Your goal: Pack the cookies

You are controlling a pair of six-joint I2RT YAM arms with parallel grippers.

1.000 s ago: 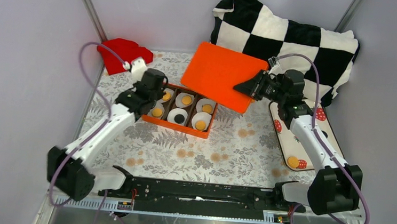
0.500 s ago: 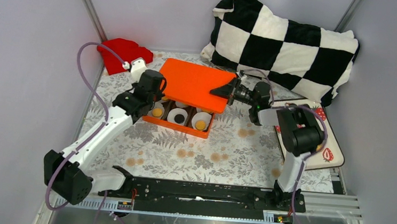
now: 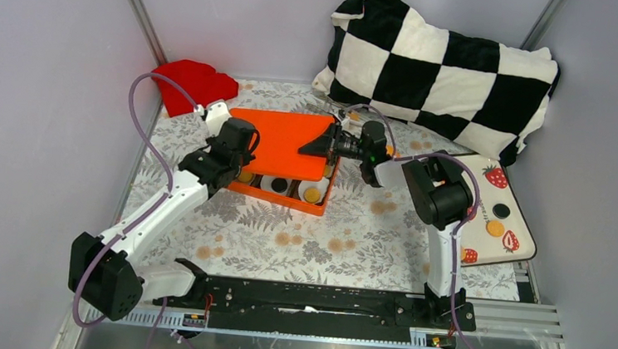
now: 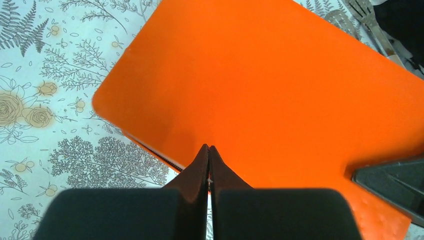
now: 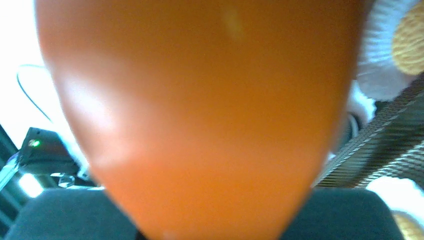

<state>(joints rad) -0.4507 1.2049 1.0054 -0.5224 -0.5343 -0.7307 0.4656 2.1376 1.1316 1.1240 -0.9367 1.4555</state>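
Note:
An orange box (image 3: 280,198) holds white paper cups with cookies; in its uncovered front row I see a golden cookie (image 3: 312,194) and a black one (image 3: 279,185). An orange lid (image 3: 287,144) lies tilted over the back of the box. My right gripper (image 3: 326,143) is shut on the lid's right edge. In the right wrist view the lid (image 5: 200,110) fills the frame, with a golden cookie (image 5: 410,42) in a cup beside it. My left gripper (image 3: 242,168) is shut and empty, its tips (image 4: 208,149) at the lid's near left edge (image 4: 280,85).
A strawberry-print tray (image 3: 484,242) at the right carries a black cookie (image 3: 501,210) and a golden one (image 3: 494,227). A black-and-white checkered pillow (image 3: 443,64) lies at the back right. A red cloth (image 3: 190,82) lies at the back left.
My right gripper has carried the lid leftward and down, from raised behind the box to lying over its back row. The left gripper stayed at the box's left end.

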